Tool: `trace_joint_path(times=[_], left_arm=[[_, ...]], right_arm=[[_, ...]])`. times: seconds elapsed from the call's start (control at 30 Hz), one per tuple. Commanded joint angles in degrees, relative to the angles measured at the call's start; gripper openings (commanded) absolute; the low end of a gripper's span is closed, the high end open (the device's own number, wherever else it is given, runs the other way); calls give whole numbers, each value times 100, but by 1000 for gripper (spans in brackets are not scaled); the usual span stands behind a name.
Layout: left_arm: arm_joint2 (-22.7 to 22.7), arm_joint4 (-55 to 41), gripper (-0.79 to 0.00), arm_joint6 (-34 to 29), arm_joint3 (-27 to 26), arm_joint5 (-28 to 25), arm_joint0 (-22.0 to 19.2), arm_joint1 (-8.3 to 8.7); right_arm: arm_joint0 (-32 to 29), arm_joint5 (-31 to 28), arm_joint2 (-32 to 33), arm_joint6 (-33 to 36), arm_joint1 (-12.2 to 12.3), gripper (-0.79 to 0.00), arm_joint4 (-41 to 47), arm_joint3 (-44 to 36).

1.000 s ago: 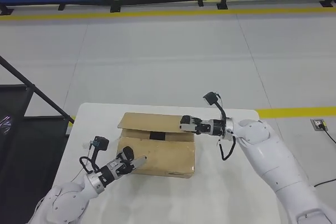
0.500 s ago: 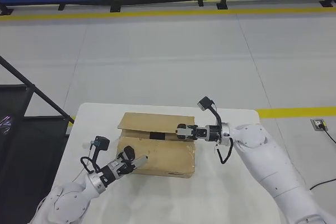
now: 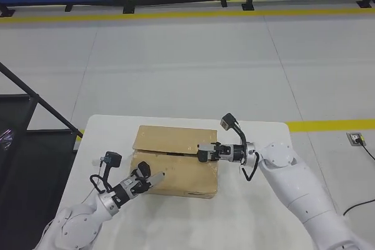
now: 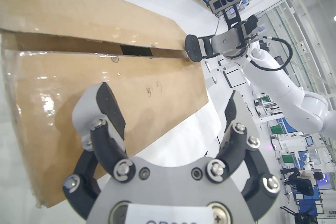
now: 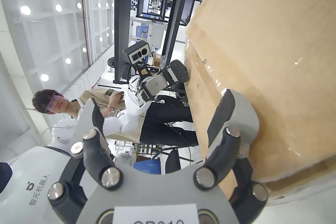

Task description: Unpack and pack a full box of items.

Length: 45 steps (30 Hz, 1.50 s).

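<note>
The white surface (image 3: pixel 250 206) is carrying a brown cardboard box (image 3: pixel 175 172). The left claw (image 3: pixel 150 175) and right claw (image 3: pixel 203 154) are gaping open at opposite ends, so uneven pressing could be skewing it.

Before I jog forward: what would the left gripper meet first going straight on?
Probably the cardboard box: the open left gripper points across its taped near flap, though the gap is hard to judge.
</note>
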Motion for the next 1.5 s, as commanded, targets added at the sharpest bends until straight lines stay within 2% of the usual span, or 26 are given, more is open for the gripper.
trace_joint_path(times=[0.0, 0.3, 0.47, 0.53, 0.6, 1.07, 1.17, 1.27, 1.47], left_arm=[[-53, -107, 0, 104, -23, 29, 33, -7], [-532, -435, 0, 491, -228, 35, 314, -2], [-1143, -830, 0, 832, -291, 77, 667, 15], [-1486, -1188, 0, 1170, -285, 316, 833, 6], [-1784, -1564, 0, 1245, -341, 478, 929, 6], [-1785, -1636, 0, 1283, -298, 519, 942, 1], [-1670, -2402, 0, 1249, -77, 786, 990, -50], [-1461, -2484, 0, 1131, 255, 959, 988, -79], [-951, -3456, 0, 944, 1098, 814, 915, -204]], right_arm=[[2, -77, -40, 32, -32, 0, 52, 104], [94, -80, -190, -289, -177, 0, 22, 535], [134, -115, -209, -236, -231, 0, 122, 678], [134, -115, -209, -236, -231, 0, 122, 678], [134, -115, -209, -236, -231, 0, 122, 678], [134, -115, -209, -236, -231, 0, 122, 678], [134, -115, -209, -236, -231, 0, 122, 678], [134, -115, -209, -236, -231, 0, 122, 678], [134, -115, -209, -236, -231, 0, 122, 678]])
